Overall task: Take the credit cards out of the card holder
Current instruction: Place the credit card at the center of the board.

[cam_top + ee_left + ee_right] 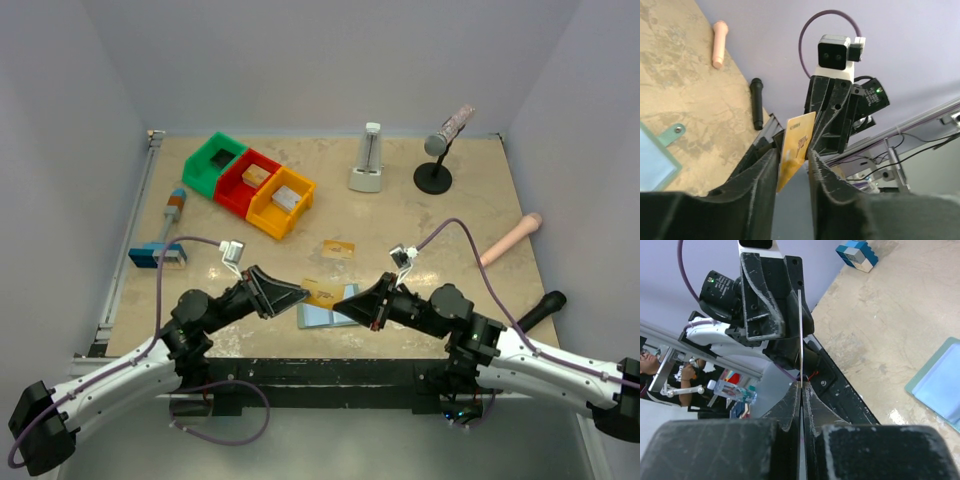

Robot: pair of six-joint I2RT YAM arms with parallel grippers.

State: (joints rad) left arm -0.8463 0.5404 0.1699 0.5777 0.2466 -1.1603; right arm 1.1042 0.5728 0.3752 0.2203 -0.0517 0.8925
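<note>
The right gripper [344, 297] is clamped flat on one end of an orange-gold credit card [799, 136], which its wrist view shows edge-on as a thin upright line running from the closed fingertips toward the opposite arm. The left gripper [792, 161] meets it head-on, jaws parted a narrow way with the card's other end standing in the gap; whether either pad touches the card cannot be told. From above, the two grippers face each other well above the near middle of the table [430, 225], the card bridging them. Beneath and slightly nearer the arm bases lies the card holder [322, 317], a light blue-teal bifold spread open flat, its small side tab resting on the tabletop. A second small card [338, 249], tan-orange in this light, lies flat on the table a little beyond the grippers, apart from the holder. Further out, green [213, 163], red [247, 182] and yellow [281, 202] bins sit in a diagonal row at far left, with a blue-and-white block [158, 253] near the left edge, a white upright device [368, 160] and a microphone on a round black stand [440, 150] at the far side, and a peach cylinder [510, 240] at right.
</note>
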